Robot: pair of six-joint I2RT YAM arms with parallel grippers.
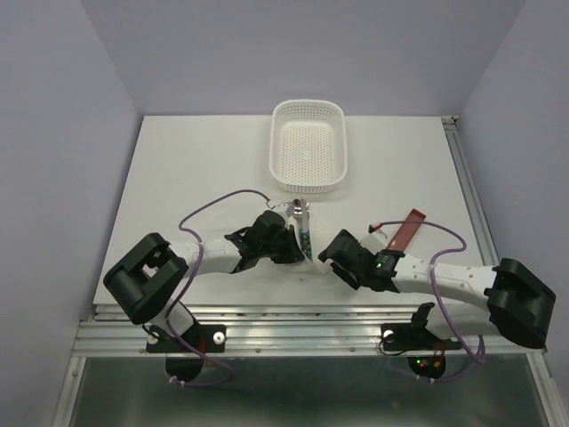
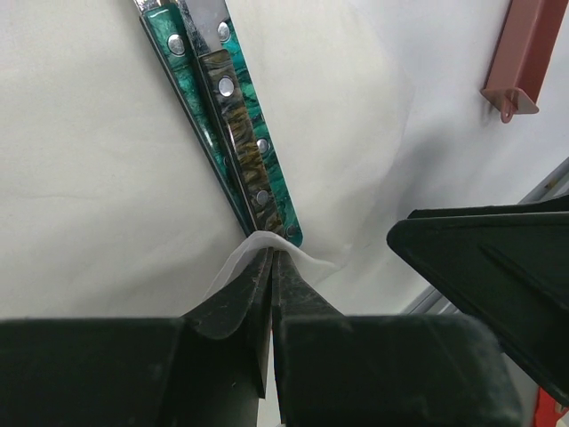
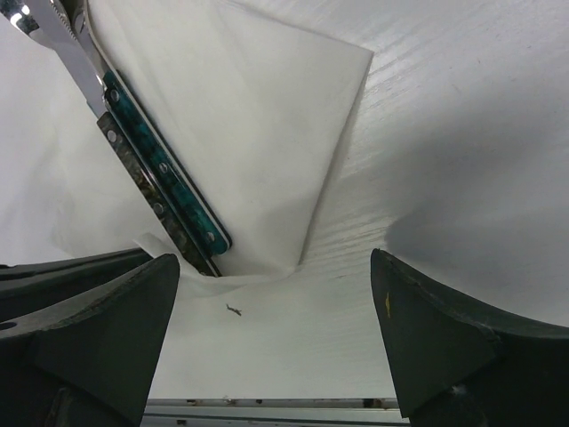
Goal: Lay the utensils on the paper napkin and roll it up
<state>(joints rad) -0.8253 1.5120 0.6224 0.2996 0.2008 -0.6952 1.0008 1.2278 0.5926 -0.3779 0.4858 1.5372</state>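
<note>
Right at the tips of the left gripper [image 2: 269,258], the near edge of the thin white square paper napkin [image 3: 253,116] is being pinched. The jaws are clamping shut on that lifted fold, and I'm reading it as the start of the roll.

Just beyond those tips, the three slim metal utensils with mottled green or brown riveted handles [image 2: 236,133] are lying bunched together on the napkin. Their handle ends are pointing back at the gripper, so the raised paper is sitting ready to fold over them.

The right gripper [image 3: 274,267] is hovering just beside, jaws standing wide apart and holding nothing. Its near finger is crowding the left one's working space — that's the thing to watch, I'd say.

Off to the right of the right gripper, a dark red flat plastic strip [image 1: 409,229] is lying on the white table [image 1: 196,178]. Well beyond both grippers, the white perforated plastic basket [image 1: 308,147] is sitting out of the way.
</note>
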